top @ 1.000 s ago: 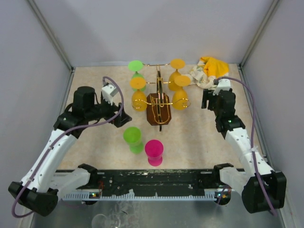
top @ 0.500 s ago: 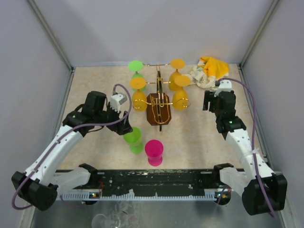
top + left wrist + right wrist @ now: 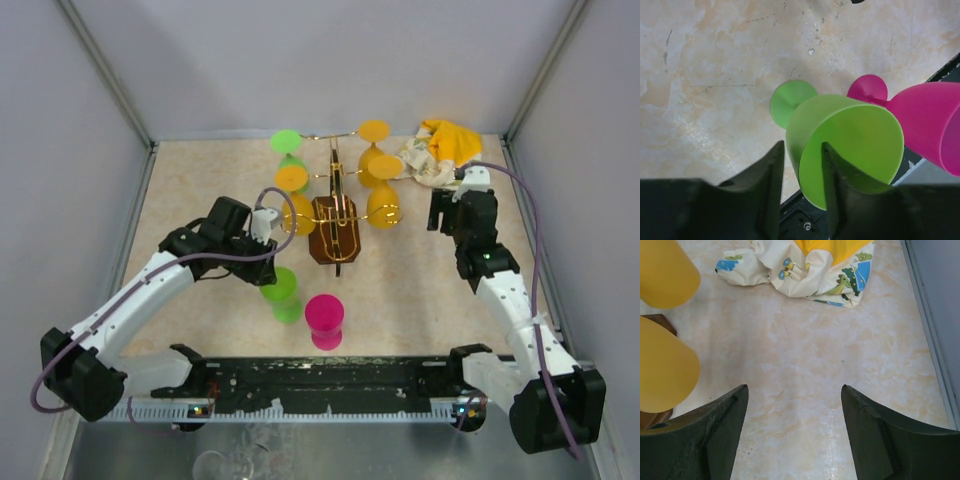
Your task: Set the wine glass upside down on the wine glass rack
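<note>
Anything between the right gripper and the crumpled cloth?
Nothing: only bare tabletop separates the right gripper from the crumpled cloth, as the right wrist view shows.

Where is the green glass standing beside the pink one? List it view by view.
Top external: green glass at lower centre, left of the pink glass.
Left wrist: green glass large, centre-right.
Right wrist: not in it.
Shared landmark: the pink glass, beside it in both.

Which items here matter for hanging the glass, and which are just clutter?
Job: wine glass rack, green wine glass, left gripper straddling its rim.
Lying about: pink wine glass, patterned cloth, hung glasses.
</note>
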Action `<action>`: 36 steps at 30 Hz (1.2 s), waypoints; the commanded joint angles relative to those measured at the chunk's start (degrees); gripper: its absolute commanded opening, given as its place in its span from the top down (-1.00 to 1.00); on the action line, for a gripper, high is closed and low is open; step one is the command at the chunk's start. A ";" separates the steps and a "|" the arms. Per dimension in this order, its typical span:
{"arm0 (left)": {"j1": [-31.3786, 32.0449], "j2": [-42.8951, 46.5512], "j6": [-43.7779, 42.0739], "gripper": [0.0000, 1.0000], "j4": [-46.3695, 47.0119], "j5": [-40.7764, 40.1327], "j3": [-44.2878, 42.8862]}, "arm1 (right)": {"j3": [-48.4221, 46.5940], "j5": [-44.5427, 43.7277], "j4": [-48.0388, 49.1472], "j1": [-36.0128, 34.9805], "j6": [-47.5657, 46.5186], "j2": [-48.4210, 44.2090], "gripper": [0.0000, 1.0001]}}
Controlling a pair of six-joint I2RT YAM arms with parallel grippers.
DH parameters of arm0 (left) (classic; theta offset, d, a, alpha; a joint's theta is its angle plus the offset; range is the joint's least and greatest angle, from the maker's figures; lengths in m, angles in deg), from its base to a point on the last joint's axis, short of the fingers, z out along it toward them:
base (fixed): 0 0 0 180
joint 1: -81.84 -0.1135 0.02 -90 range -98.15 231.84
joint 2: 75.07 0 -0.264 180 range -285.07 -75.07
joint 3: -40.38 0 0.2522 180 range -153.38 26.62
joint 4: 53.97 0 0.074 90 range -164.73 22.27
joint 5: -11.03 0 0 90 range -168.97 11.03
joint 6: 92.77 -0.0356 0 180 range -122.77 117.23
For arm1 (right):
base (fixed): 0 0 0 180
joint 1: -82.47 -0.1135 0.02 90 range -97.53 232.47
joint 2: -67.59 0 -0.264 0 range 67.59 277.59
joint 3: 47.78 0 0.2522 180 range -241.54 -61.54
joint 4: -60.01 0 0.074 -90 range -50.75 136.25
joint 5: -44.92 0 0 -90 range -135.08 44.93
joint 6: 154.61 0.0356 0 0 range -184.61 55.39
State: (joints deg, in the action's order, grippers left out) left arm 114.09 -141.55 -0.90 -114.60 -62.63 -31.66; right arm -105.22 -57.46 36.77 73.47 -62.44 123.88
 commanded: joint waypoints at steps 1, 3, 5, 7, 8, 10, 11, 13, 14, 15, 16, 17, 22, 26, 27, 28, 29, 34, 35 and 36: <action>1.21 -1.24 0.94 0.31 -1.23 -2.91 -0.68 | -2.81 -0.81 1.56 -0.23 0.03 -1.44 -0.50; 1.55 -1.45 0.94 0.52 -1.64 -3.17 -1.25 | -2.90 -0.91 1.54 -0.18 -0.02 -1.44 -0.50; 1.74 -1.31 0.82 0.64 -2.24 -3.75 -1.91 | -2.99 -0.96 1.55 -0.22 0.01 -1.47 -0.50; 1.76 -0.85 0.70 0.78 -3.05 -4.74 -2.74 | -3.08 -0.82 1.70 -0.20 0.10 -1.46 -0.50; 1.76 -0.44 0.69 0.84 -3.38 -5.99 -3.35 | -3.08 -0.74 1.79 -0.23 0.11 -1.42 -0.50; 1.76 0.43 0.95 1.00 -4.35 -8.35 -4.42 | -3.16 -0.69 1.83 -0.21 0.10 -1.36 -0.50; 1.76 0.98 1.18 1.00 -4.76 -9.68 -4.96 | -3.14 -0.68 1.75 -0.19 0.11 -1.28 -0.50; 1.76 2.13 1.73 1.00 -5.29 -12.64 -5.82 | -3.29 -0.64 1.63 -0.20 0.11 -1.12 -0.50; 1.76 2.66 1.92 1.00 -5.74 -14.17 -6.22 | -3.33 -0.64 1.54 -0.21 0.09 -1.06 -0.50; 1.76 3.21 2.19 1.00 -6.22 -15.62 -6.65 | -3.41 -0.62 1.44 -0.22 0.11 -1.02 -0.50; 1.76 3.54 2.31 1.00 -6.85 -17.25 -7.07 | -3.43 -0.61 1.46 -0.20 0.07 -1.04 -0.50; 1.76 3.82 2.49 1.00 -7.39 -18.88 -7.50 | -3.50 -0.62 1.35 -0.23 0.09 -1.01 -0.50; 1.76 4.67 3.15 1.00 -8.83 -29.65 -10.39 | -4.31 -0.41 0.53 -0.16 0.11 -1.01 -0.50; 1.76 3.39 1.93 1.00 -8.12 -40.42 -14.40 | -7.13 -2.46 -2.88 -0.22 0.52 -0.49 -0.55; 1.72 3.00 1.32 1.00 -7.42 -43.04 -15.36 | -8.49 -3.56 -4.49 -0.23 1.14 0.08 -0.57; 1.75 2.49 0.51 1.00 -6.62 -45.60 -16.36 | -9.95 -4.46 -6.44 -0.21 1.50 0.76 -0.59; 1.75 1.97 -0.42 1.00 -5.58 -48.18 -17.38 | -11.47 -5.40 -8.43 -0.13 1.86 1.59 -0.61; 1.76 -1.63 -9.86 1.00 3.98 -58.36 -22.47 | -15.65 -7.15 -14.91 0.03 3.26 3.23 -0.75; 1.76 -2.44 -12.54 1.00 6.82 -60.75 -23.43 | -15.95 -6.67 -15.19 0.13 3.54 2.84 -0.77; 1.76 -3.15 -15.72 1.00 9.84 -62.77 -24.44 | -16.30 -6.16 -15.59 0.32 3.96 2.51 -0.78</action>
State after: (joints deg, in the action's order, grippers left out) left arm 115.62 -142.65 -6.03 -116.33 -113.41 -51.86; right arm -118.16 -62.29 25.49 73.52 -60.17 127.05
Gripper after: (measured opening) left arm 0.008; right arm 0.877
